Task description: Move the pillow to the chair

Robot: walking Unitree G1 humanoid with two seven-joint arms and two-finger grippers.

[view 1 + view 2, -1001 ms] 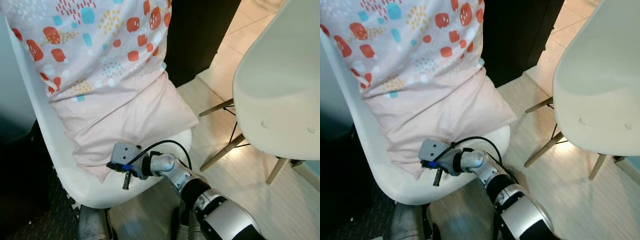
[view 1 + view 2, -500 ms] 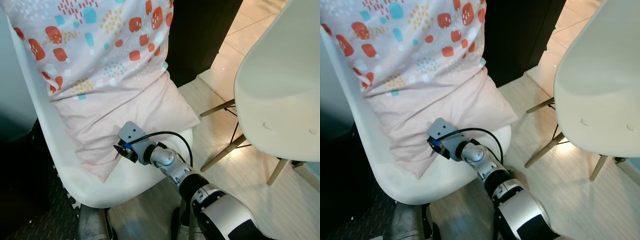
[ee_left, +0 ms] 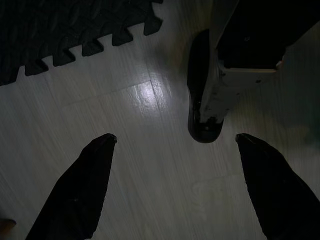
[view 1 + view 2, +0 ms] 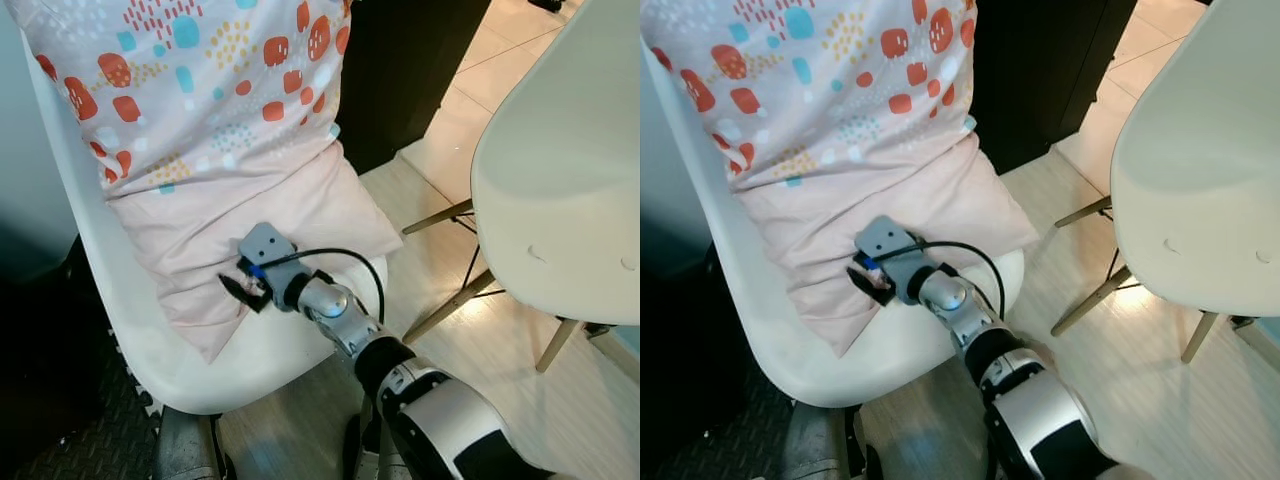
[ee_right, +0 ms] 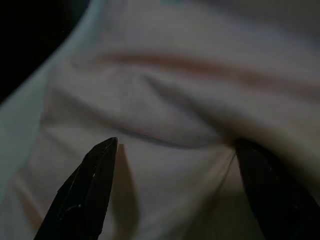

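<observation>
We see the pillow (image 4: 220, 150) lying in a white chair (image 4: 250, 355), its patterned upper part (red, teal and yellow blotches on grey) leaning against the backrest and its plain pink lower part spread over the seat. No brand, label or writing can be read anywhere on it or on the chair.

Our right gripper (image 4: 240, 290) is over the pink part near the pillow's lower edge, its silver arm reaching in from below with a black cable looping off the wrist. In the right wrist view the two black fingers (image 5: 87, 192) stand apart, with creased pink cloth just in front of them and the chair's pale rim to one side.

A second white chair (image 4: 560, 190) on wooden legs stands to our right, near the first, on a pale wood floor (image 4: 480, 340).

Our left gripper (image 3: 175, 145) hangs idle over the floor, fingers spread, beside a dark foam mat (image 3: 65, 30).
</observation>
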